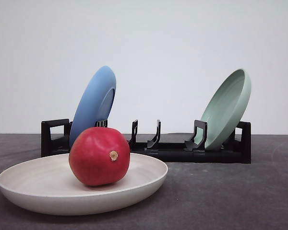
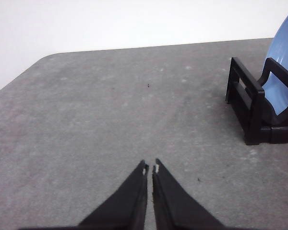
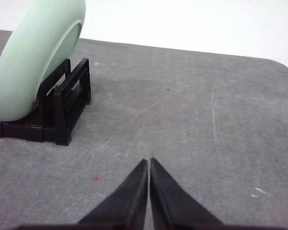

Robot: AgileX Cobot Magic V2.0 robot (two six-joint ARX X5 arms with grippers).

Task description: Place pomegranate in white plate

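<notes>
Bare table (image 1: 230, 201) right of white plate (image 1: 43, 191); rack (image 1: 182, 151) blocks behind

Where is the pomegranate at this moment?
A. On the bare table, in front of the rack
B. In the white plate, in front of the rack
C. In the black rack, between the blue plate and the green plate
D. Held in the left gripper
B. In the front view the pomegranate rests inside the white plate, in front of the black rack; both grippers are shut and hold nothing.
</notes>
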